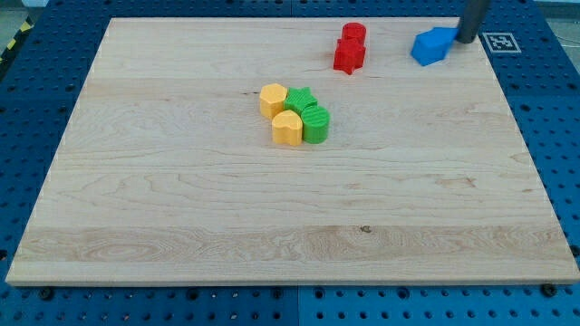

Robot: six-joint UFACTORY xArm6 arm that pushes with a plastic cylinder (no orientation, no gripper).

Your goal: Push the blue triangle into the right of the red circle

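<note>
Wooden board [181,226]: my tip [464,40] touches blue triangle [432,46] right side.

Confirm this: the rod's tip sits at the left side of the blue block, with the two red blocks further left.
Not quite. In the camera view my tip sits at the right side of the blue block, not the left. The two red blocks do lie further left.
</note>
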